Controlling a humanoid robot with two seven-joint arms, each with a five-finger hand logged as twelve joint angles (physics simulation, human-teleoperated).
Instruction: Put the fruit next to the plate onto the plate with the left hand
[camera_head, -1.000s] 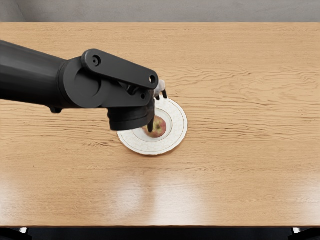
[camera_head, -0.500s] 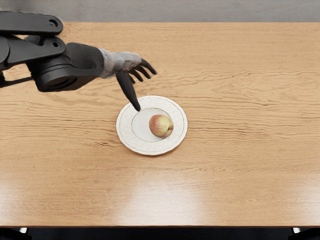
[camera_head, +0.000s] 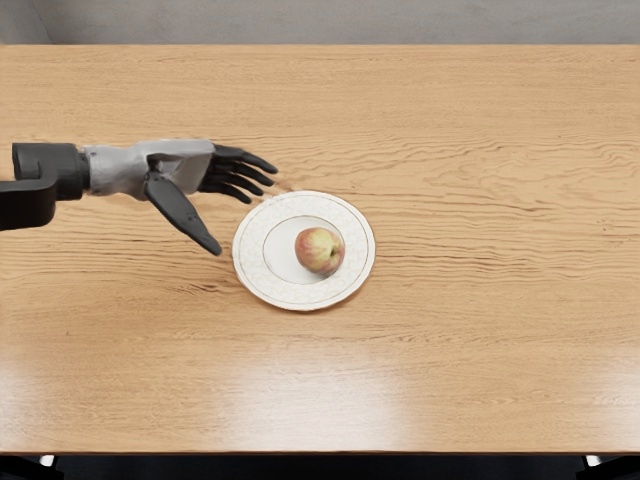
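Observation:
A red and yellow apple (camera_head: 319, 250) lies in the middle of the white plate (camera_head: 355, 275) near the table's centre. My left hand (camera_head: 215, 195) hovers to the left of the plate, clear of it. Its fingers are spread, with the thumb pointing down towards the plate's left rim, and it holds nothing. Its forearm comes in from the left edge. The right arm does not show.
The wooden table (camera_head: 480, 340) fills the view, and its front edge runs along the bottom. A grey wall strip lies beyond the far edge.
The left arm has drawn back to the left and lowered, away from the plate. The apple stays on the plate, let go.

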